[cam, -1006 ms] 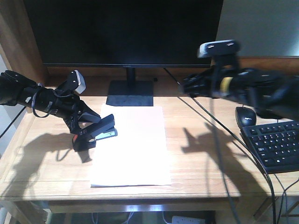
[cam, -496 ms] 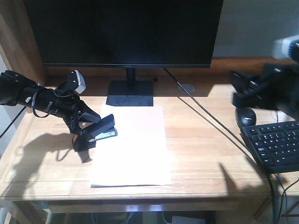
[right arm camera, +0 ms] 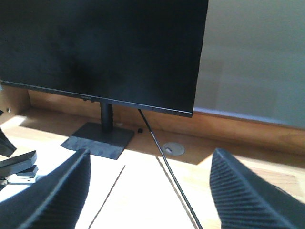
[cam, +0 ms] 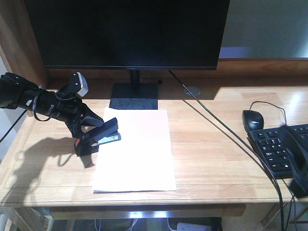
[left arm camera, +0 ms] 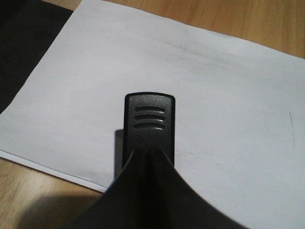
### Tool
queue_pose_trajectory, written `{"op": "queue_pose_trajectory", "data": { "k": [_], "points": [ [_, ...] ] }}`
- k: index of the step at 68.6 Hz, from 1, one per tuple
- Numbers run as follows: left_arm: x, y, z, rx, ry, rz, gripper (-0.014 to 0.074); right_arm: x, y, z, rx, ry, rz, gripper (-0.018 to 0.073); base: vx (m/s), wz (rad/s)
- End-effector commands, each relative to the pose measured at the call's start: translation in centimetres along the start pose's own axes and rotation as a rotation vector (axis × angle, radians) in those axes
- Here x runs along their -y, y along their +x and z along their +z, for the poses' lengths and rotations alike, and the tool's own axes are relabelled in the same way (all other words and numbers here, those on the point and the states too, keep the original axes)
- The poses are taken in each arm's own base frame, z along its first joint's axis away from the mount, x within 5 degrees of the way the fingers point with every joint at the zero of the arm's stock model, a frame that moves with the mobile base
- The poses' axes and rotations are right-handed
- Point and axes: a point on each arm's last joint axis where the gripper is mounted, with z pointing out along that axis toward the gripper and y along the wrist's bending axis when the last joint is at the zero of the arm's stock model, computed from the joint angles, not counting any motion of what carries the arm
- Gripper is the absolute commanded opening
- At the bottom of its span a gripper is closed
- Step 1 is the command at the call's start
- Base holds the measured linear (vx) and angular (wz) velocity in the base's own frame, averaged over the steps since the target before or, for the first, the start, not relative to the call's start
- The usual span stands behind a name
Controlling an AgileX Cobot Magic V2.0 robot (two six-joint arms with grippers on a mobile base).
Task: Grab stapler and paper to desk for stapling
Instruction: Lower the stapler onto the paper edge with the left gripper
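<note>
Left hand (cam: 89, 137) was clenched on the stapler (cam: 105, 133), holding it tilted, nose just past the fingertips and over the left edge of the paper (cam: 136, 149). In the left wrist view the stapler's ribbed black tip (left arm camera: 149, 125) sat straight ahead of the hand with white sheet under and beyond it; whether it touched the sheet could not be told. Paper lay flat on the desk (cam: 216, 159), directly to the stapler side of the hand, in front of the monitor stand (cam: 134, 96).

Right hand (right arm camera: 147, 191) showed in its own wrist view and, blurred, at the right edge of the front view: two dark fingers (right arm camera: 57, 191) spread wide apart, nothing between them, released. It faced the monitor (right arm camera: 102, 47) and a cable (right arm camera: 167, 167), well apart from the paper.

Progress judgement: paper already on desk, stapler brought to it and positioned at the edge, so both fetch steps looked done. Left to do: press the stapler down on the sheet, then let go. Mouse (cam: 253, 119) and keyboard (cam: 281, 149) sat far off on the side away from the left hand, not involved.
</note>
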Motion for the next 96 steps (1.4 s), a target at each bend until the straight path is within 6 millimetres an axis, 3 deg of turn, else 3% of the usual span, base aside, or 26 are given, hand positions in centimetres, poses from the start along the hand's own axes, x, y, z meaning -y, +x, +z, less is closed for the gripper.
{"op": "queue_pose_trajectory", "data": {
  "k": [1,17,28,79,96],
  "points": [
    [0.5,-3.2,-2.0,0.078,-0.027,0.036,-0.0006,-0.1,0.4,-1.5,0.051,-0.004,-0.07,0.0497,0.0,0.0],
    [0.5,-3.2,-2.0,0.078,-0.027,0.036,-0.0006,-1.0,4.4,-3.4,0.057,-0.082,-0.041,0.0497,0.0,0.0],
    [0.5,-3.2,-2.0,0.078,-0.027,0.036,-0.0006,-1.1,6.0,-3.8,0.051,-0.092,-0.042,0.0497,0.0,0.0],
    [0.4,-3.5,-2.0,0.113,-0.03,0.016,-0.0006,-1.1,6.0,-3.8,0.054,-0.087,-0.042,0.0497,0.0,0.0],
    [0.6,-3.7,-0.3,0.106,-0.042,0.022,-0.0006,-1.1,6.0,-3.8,0.054,-0.089,-0.042,0.0497,0.0,0.0]
  ]
}}
